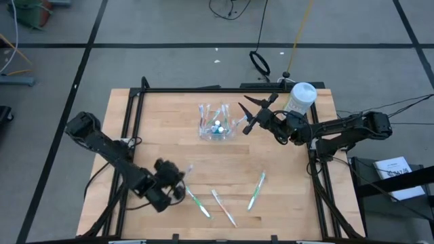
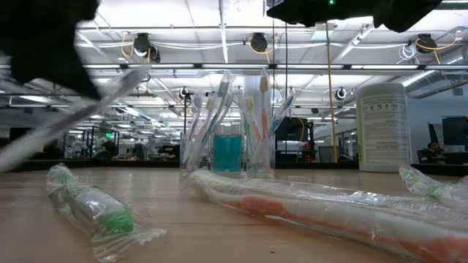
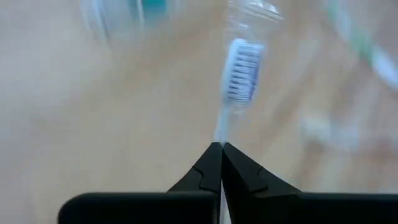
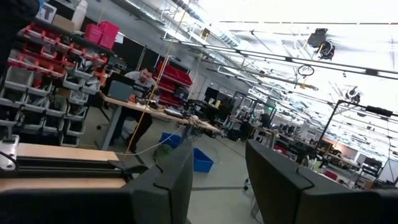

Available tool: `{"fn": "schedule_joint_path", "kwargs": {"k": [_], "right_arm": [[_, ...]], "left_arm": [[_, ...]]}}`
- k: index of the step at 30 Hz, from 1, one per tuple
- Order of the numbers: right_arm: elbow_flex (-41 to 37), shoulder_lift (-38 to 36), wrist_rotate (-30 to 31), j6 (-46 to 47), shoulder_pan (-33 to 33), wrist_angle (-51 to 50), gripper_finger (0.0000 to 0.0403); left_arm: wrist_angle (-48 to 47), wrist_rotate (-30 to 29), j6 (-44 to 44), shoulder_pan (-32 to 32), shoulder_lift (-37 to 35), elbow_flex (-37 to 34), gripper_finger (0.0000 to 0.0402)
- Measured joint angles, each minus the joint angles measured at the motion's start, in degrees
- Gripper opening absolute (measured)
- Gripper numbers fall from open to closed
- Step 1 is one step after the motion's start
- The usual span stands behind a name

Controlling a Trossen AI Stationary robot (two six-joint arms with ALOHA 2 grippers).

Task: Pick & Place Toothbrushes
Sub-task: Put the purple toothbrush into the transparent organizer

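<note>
Near the table's front edge, left tool (image 3: pixel 221 148) pinched tight on a seemingly wrapped toothbrush (image 3: pixel 241 71); right tool (image 1: pixel 252 112) gapes empty

- Table (image 1: pixel 163 129): pale wood, framed by black rails.
- Cup (image 1: pixel 218 129) near the far middle: clear, holding toothbrushes with white, blue, green and orange parts, teal-blue at its base.
- Toothbrush in the left gripper (image 3: pixel 221 148): white-blue bristled toothbrush (image 3: pixel 241 71) with a clear handle.
- Wrapped toothbrushes lying near: one green-and-white (image 1: pixel 255 190), one orange-pink (image 1: pixel 223 206), one green (image 1: pixel 199 202), all in clear film.
- Canister (image 1: pixel 301 97) at far right: white with a printed label.
- Both arms: black.
</note>
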Motion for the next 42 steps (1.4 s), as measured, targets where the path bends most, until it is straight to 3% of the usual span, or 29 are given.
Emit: {"fn": "schedule_joint_path", "kwargs": {"k": [2, 9, 11, 15, 19, 22, 24, 28, 30, 32, 36, 42], "right_arm": [[0.0, 0.0, 0.0, 0.0, 0.0, 0.0, 0.0141], [0.0, 0.0, 0.0, 0.0, 0.3, -1.1, 0.0141], [0.0, 0.0, 0.0, 0.2, 0.5, -1.7, 0.0141], [0.0, 0.0, 0.0, 3.1, 1.2, -2.9, 0.0141], [0.0, 0.0, 0.0, 2.8, 1.7, -5.0, 0.0141], [0.0, 0.0, 0.1, 3.3, 1.7, -8.8, 0.0141], [0.0, 0.0, 0.1, 4.0, 1.7, -11.6, 0.0141], [0.0, 0.0, 0.1, 6.0, 2.5, -12.4, 0.0141], [0.0, 0.0, 0.0, 6.4, 3.7, -12.5, 0.0141], [0.0, 0.0, 0.0, 6.0, 5.1, -12.5, 0.0141], [0.0, 0.0, 0.1, 5.2, 7.1, -12.5, 0.0141], [0.0, 0.0, 0.2, 4.8, 8.1, -11.6, 0.0141]], "left_arm": [[0.2, -6.7, 5.5, 2.8, 0.0, 1.4, 0.0003], [6.4, -17.8, 28.1, 15.2, -0.1, 4.7, 0.0002], [9.9, -17.5, 38.4, 19.0, -0.3, 6.4, 0.0003], [12.4, -11.4, 62.1, 24.7, -4.9, 12.8, 0.0002], [13.0, -7.8, 76.9, 31.2, -12.1, 16.5, 0.0002], [15.3, -0.8, 79.5, 37.4, -18.3, 13.9, 0.0002], [22.7, 7.0, 79.7, 42.1, -21.6, 8.2, 0.0001], [51.9, 23.5, 79.4, 49.2, -22.9, -9.4, 0.0001], [67.6, 28.7, 79.4, 50.9, -20.5, -16.3, 0.0001], [77.8, 29.0, 77.8, 51.6, -17.6, -21.4, 0.0001], [87.3, 28.3, 78.7, 51.6, -12.4, -25.5, 0.0001], [90.9, 23.9, 76.2, 50.8, -4.0, -25.8, 0.0]]}}
